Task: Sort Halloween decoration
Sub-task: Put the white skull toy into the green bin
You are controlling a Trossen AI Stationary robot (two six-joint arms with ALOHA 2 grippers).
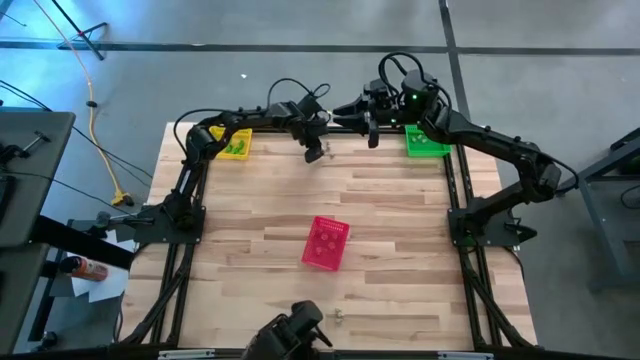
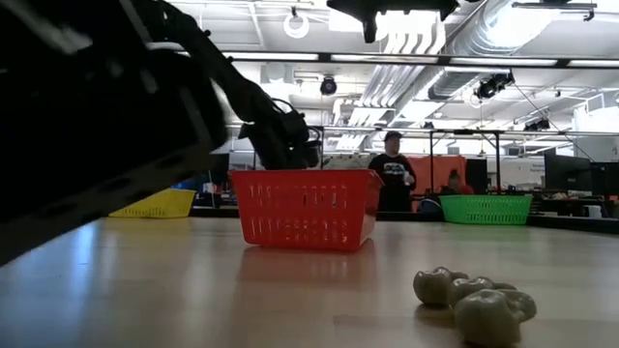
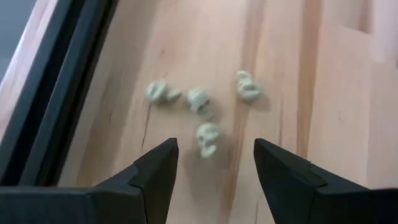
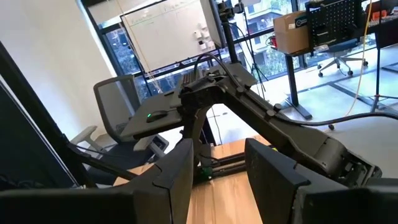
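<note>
Sorting unfinished: four small pale-green trinkets [image 3: 205, 109] are left loose on the wooden surface [image 1: 380, 260], seemingly away from the pink mesh basket [image 1: 326, 243]. Left gripper [image 3: 214, 165] spread, empty; right gripper [image 4: 217, 165] parted, nothing held.

We see a light wooden plank table [image 1: 400, 230] carrying three mesh baskets. A yellow mesh basket [image 1: 236, 144] sits at the far left corner, a green mesh basket [image 1: 427, 143] at the far right corner, and a pink-red mesh basket [image 1: 326, 242] near the centre. Four small pale green trinkets [image 3: 202, 109] lie clustered on the bare wood close to the far edge, just beside the dark frame rail [image 3: 59, 93].
</note>
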